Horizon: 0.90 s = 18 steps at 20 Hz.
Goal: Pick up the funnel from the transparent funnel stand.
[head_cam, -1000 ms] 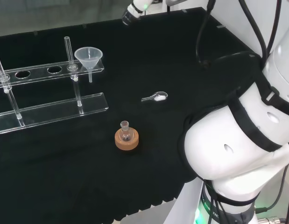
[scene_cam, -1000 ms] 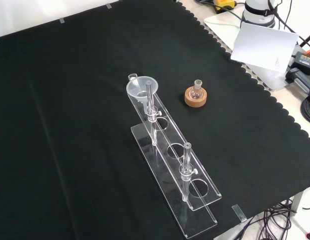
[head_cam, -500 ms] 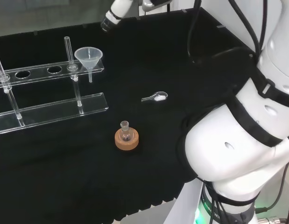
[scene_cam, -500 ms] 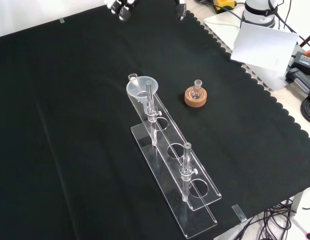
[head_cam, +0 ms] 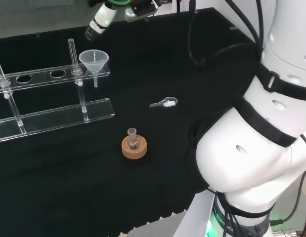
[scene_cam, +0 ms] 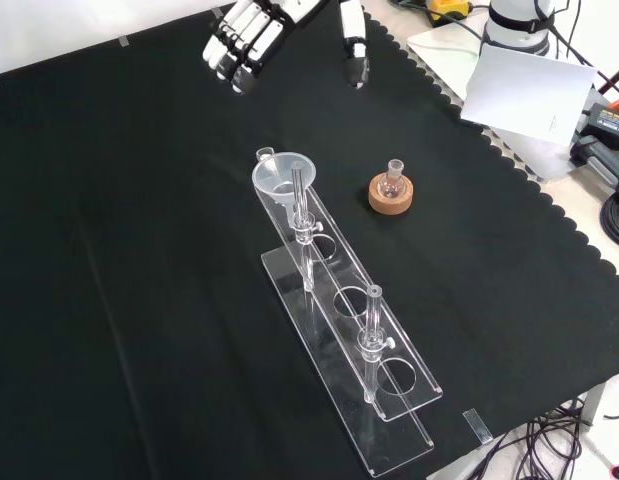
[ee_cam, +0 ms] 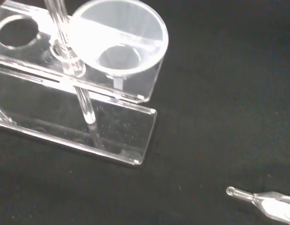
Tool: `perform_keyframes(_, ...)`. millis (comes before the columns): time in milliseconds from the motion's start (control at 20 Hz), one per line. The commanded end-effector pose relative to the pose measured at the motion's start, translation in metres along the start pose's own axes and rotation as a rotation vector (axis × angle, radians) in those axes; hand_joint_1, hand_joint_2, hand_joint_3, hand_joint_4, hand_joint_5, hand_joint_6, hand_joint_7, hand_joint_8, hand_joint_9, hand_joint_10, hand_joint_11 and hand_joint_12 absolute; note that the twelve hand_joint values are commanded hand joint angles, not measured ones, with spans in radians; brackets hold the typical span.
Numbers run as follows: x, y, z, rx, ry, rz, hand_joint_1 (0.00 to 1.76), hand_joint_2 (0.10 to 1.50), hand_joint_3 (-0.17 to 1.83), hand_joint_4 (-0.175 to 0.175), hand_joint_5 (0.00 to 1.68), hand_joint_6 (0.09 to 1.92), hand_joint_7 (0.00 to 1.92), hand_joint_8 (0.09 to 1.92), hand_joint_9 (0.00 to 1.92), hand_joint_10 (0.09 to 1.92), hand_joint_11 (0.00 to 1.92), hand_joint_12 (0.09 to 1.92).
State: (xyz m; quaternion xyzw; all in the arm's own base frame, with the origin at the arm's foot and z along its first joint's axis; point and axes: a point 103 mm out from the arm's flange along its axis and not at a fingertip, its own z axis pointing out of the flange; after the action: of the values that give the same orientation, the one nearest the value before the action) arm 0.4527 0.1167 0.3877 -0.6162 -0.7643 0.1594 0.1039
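A clear plastic funnel (head_cam: 94,61) (scene_cam: 276,174) (ee_cam: 117,38) sits in the end hole of the transparent funnel stand (head_cam: 54,116) (scene_cam: 344,345) (ee_cam: 112,136). My hand (scene_cam: 264,25) hangs above the cloth beyond the funnel's end of the stand, fingers straight and spread, thumb (scene_cam: 354,45) apart, holding nothing. In the head view a fingertip (head_cam: 96,27) shows just above and behind the funnel. Clear air separates the hand from the funnel.
A small round flask on a cork ring (head_cam: 134,146) (scene_cam: 392,191) stands near the stand. A small clear spoon (head_cam: 164,103) (ee_cam: 266,204) lies on the cloth. The arm's white links (head_cam: 256,128) rise at the head view's right. The cloth's scalloped edge (scene_cam: 519,175) runs at the front view's right.
The hand has come further into view, moving down the front view and leftward in the head view, toward the funnel. Funnel, stand, flask and spoon have not moved.
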Motion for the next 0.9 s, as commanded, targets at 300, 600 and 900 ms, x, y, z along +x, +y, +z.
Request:
perform_keyframes(300, 0.024, 0.050, 0.020, -0.012, 0.048, 0.058, 0.60, 0.65, 0.00, -0.007, 0.00, 0.09, 0.15, 0.11, 0.08, 0.09, 0.00, 0.53)
perform_keyframes(600, 0.025, 0.049, 0.022, -0.026, 0.048, 0.037, 0.62, 0.65, 0.00, -0.019, 0.01, 0.09, 0.29, 0.46, 0.01, 0.67, 0.00, 0.70)
perform_keyframes(900, 0.039, 0.059, 0.028, 0.007, 0.021, 0.055, 0.65, 0.66, 0.01, -0.009, 0.11, 0.09, 0.30, 0.50, 0.00, 0.77, 0.00, 0.70)
